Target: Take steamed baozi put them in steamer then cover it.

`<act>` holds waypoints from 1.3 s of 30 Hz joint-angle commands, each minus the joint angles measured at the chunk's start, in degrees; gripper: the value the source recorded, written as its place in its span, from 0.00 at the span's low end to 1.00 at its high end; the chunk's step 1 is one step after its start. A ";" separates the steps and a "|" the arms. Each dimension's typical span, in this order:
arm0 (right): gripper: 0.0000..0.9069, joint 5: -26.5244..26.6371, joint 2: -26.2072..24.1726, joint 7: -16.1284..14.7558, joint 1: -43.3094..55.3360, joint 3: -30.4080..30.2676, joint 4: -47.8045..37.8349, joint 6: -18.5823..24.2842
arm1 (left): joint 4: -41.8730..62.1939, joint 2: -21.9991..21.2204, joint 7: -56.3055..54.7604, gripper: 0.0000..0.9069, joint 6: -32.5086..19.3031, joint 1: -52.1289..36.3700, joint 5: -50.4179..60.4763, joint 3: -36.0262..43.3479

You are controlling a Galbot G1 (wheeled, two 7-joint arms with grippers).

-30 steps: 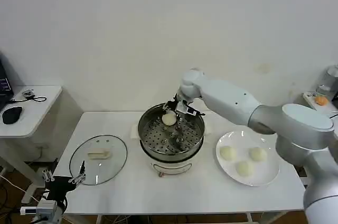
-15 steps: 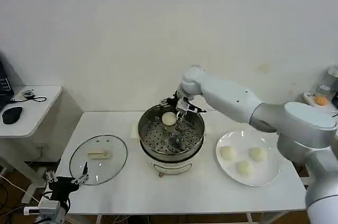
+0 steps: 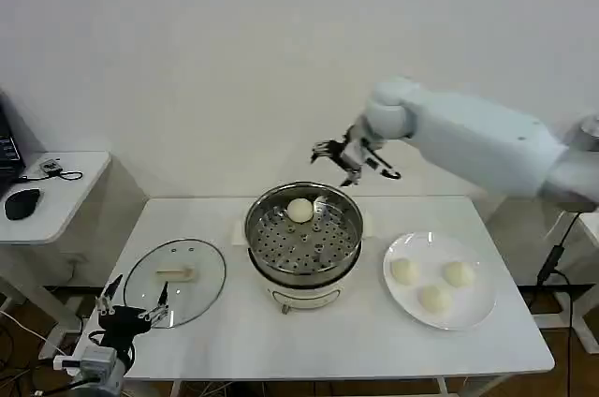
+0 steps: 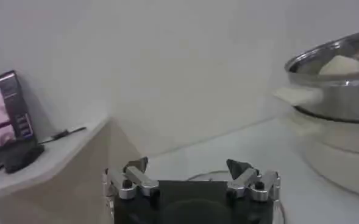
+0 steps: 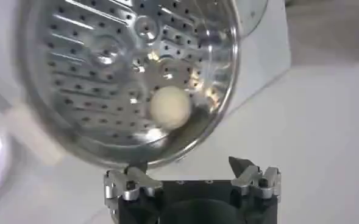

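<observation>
One baozi (image 3: 299, 211) sits in the steamer (image 3: 303, 240); right gripper (image 3: 356, 157), fingers apart and apparently empty, hovers above its far rim, nearer than the left gripper (image 3: 131, 308) to three plated baozi (image 3: 432, 282).

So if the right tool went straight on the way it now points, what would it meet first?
Probably the round steel steamer: the open right tool looks down into its perforated tray, roughly toward the one cream-white bun there. Depth is unclear.

Plain white wall (image 3: 187, 60), side desk (image 3: 51, 193)
</observation>
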 commanded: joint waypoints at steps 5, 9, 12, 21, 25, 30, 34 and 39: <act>1.00 7.18 -29.33 -2.19 -3.27 -3.06 17.11 -15.92 | 0.16 2.96 0.50 1.00 0.34 -2.62 -0.35 1.83; 1.00 7.02 -31.93 -1.66 -8.65 -2.05 18.56 -17.69 | 0.67 4.02 0.01 1.00 0.38 -3.29 -2.53 0.12; 1.00 7.53 -31.60 -0.88 -14.77 2.68 17.85 -19.06 | 0.99 4.29 0.03 1.00 0.37 -3.64 -2.93 -0.68; 1.00 3.72 -24.78 1.78 -31.41 13.90 10.34 -21.92 | 0.68 3.75 0.09 1.00 0.61 -3.60 -2.09 -1.24; 1.00 2.98 -20.54 2.50 -34.23 15.61 6.14 -23.15 | 0.48 3.88 0.19 1.00 0.53 -3.38 -1.92 -1.63; 1.00 3.42 -16.72 2.50 -34.25 15.07 3.50 -24.25 | 1.26 3.84 0.11 1.00 0.61 -3.64 -1.84 -1.50; 1.00 3.46 -13.46 3.16 -33.86 14.38 1.53 -24.09 | 1.47 4.06 0.19 1.00 0.60 -3.81 -2.01 -1.56; 1.00 3.04 -11.20 3.27 -34.02 14.71 -0.85 -24.07 | 2.04 3.98 0.17 1.00 0.62 -4.36 -2.01 -1.49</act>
